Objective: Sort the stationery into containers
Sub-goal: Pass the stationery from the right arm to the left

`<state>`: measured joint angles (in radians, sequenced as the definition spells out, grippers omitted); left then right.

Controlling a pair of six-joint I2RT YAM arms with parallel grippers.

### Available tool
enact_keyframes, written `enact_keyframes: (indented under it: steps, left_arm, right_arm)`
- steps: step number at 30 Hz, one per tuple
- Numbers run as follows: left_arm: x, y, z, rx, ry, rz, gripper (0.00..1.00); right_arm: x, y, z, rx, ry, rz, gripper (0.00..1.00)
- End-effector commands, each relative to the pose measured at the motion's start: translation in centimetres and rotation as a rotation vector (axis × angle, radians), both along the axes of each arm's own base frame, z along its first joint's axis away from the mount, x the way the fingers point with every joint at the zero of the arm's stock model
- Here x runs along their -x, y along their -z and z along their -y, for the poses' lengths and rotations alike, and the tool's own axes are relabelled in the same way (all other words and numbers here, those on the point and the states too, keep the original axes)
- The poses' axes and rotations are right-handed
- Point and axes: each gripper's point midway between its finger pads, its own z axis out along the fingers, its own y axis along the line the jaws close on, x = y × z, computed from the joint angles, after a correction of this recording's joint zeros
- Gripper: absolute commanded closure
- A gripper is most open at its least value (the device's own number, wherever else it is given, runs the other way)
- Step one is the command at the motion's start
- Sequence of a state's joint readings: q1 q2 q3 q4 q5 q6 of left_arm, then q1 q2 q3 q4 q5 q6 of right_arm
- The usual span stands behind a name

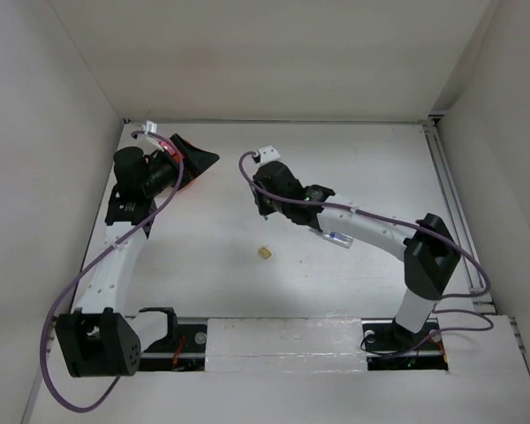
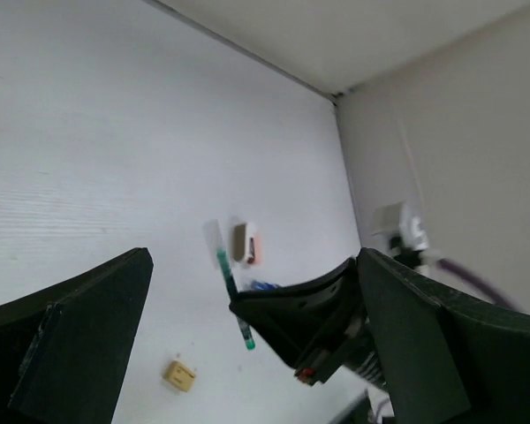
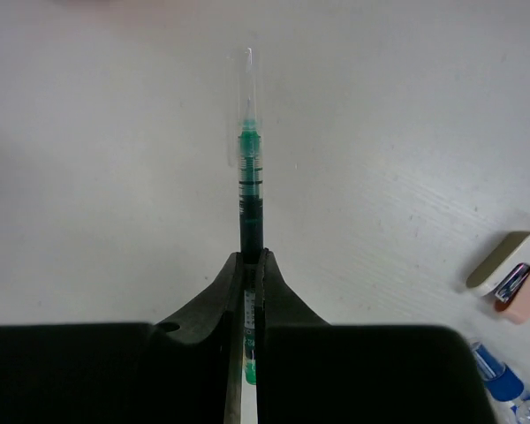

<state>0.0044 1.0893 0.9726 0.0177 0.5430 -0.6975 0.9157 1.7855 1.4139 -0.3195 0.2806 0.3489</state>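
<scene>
My right gripper (image 3: 252, 258) is shut on a thin dark pen (image 3: 250, 199) with green ends and a clear cap, which points away from the wrist over the white table. The same gripper shows at mid-table in the top view (image 1: 267, 201). The pen also shows in the left wrist view (image 2: 234, 296). A white-tan eraser (image 3: 502, 269) and a clear blue-capped tube (image 3: 503, 389) lie to its right. A tan cube (image 1: 264, 253) lies in front of it. My left gripper (image 1: 199, 161) is open and empty at the back left. An orange tub rim (image 1: 170, 150) shows under that wrist, mostly hidden.
The table has white walls at the back and on both sides, and a metal rail (image 1: 450, 203) runs along its right edge. The blue-capped tube (image 1: 340, 238) lies under the right forearm. The left arm (image 1: 115, 256) runs along the left wall.
</scene>
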Motion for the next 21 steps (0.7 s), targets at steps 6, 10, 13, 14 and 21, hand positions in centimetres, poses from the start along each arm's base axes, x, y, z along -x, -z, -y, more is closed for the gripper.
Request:
enact_keyframes:
  steps: [6, 10, 13, 14, 21]
  left_arm:
    - [1.1, -1.8, 3.5, 0.121, 0.231, 0.116, 0.00]
    - [1.3, -2.0, 3.6, 0.129, 0.241, 0.119, 0.00]
    - [1.4, -2.0, 3.7, 0.130, 0.250, 0.119, 0.00]
    - [1.4, -2.0, 3.7, 0.130, 0.250, 0.119, 0.00]
    - [1.3, -0.9, 3.7, 0.126, 0.250, 0.097, 0.27]
  right_arm:
    - [0.0, -11.4, -3.8, -0.330, -0.112, 0.181, 1.00]
    - [1.4, -13.9, -5.7, -0.434, -0.204, 0.200, 1.00]
    - [1.8, -15.3, -6.6, -0.463, -0.237, 0.208, 1.00]
    - [2.0, -15.9, -6.8, -0.474, -0.250, 0.211, 1.00]
    - [2.6, -17.5, -7.9, -0.531, -0.304, 0.220, 1.00]
